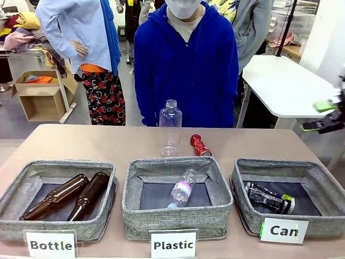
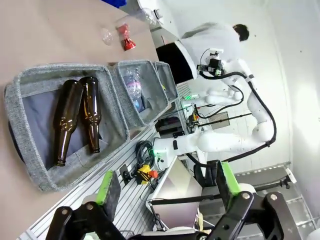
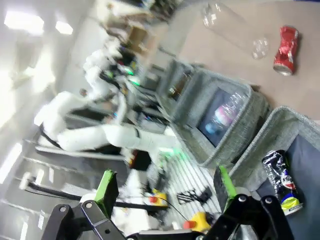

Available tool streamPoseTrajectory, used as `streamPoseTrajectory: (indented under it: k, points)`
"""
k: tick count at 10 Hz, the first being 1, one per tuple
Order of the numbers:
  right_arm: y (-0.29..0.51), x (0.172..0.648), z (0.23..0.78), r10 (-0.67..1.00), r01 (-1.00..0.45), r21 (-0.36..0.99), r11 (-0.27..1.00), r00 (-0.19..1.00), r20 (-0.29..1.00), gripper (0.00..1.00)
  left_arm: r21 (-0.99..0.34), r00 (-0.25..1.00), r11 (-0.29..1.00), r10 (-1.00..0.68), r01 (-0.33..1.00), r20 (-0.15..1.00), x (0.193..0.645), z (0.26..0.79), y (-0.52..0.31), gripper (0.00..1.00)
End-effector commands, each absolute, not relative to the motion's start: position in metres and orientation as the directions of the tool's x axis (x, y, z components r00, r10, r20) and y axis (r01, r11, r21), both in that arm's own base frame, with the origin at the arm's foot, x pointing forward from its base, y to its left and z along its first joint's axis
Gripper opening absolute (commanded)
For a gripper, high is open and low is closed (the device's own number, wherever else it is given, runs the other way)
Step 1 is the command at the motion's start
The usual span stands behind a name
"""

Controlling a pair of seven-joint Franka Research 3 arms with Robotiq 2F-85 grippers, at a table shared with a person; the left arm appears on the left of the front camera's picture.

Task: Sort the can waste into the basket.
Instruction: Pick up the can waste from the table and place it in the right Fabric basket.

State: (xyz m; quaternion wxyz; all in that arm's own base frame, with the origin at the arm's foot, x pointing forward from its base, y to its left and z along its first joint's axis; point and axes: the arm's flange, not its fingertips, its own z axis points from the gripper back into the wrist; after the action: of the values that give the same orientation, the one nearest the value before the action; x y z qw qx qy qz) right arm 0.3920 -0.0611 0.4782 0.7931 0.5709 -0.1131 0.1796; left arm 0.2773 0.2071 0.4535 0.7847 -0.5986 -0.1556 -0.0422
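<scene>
Black can (image 1: 269, 198) in Can basket (image 1: 275, 168), red can (image 1: 200, 145) on desk (image 1: 81, 143).
L pincer (image 2: 166, 182) & R pincer (image 1: 319, 116) both released, empty; red can lies beside clear bottle (image 1: 170, 127), behind Plastic basket (image 1: 178, 216).

Three white cards stand along the near edge of the worktop (image 1: 108, 143), one in front of each grey basket. The left card (image 1: 50, 245) says "Bottle" in black letters and stands at the left basket (image 1: 11, 226). The middle card (image 1: 173, 245) says "Plastic" and stands at the middle basket (image 1: 178, 218). The right card (image 1: 284, 231) says "Can" and stands at the right basket (image 1: 247, 216). The marks on the black can (image 1: 269, 198) in that basket are too small to read.
</scene>
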Motion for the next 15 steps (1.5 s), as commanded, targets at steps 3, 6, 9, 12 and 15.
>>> streamPoseTrajectory:
  k: [3,6,9,12,15]
  points:
    - [0.086,0.444,0.457,0.36,-0.424,0.615,0.665,0.903,0.234,1.0,-0.926,0.948,0.274,0.112,0.258,0.297,0.273,0.456,0.208,1.0]
    - [0.112,0.437,0.45,0.419,-0.528,0.577,0.623,0.848,0.324,1.0,-0.926,0.948,0.274,0.112,0.258,0.297,0.273,0.456,0.208,1.0]
    - [0.129,0.442,0.439,0.419,-0.502,0.568,0.652,0.863,0.283,1.0,-0.926,0.948,0.274,0.112,0.258,0.297,0.273,0.456,0.208,1.0]
    - [0.139,0.471,0.433,0.243,-0.417,0.477,0.774,0.89,0.386,1.0,-0.926,0.948,0.274,0.112,0.258,0.297,0.273,0.456,0.208,1.0]
    - [0.162,0.524,0.418,0.193,-0.322,0.434,0.841,0.929,0.315,1.0,-0.926,0.948,0.274,0.112,0.258,0.297,0.273,0.456,0.208,1.0]
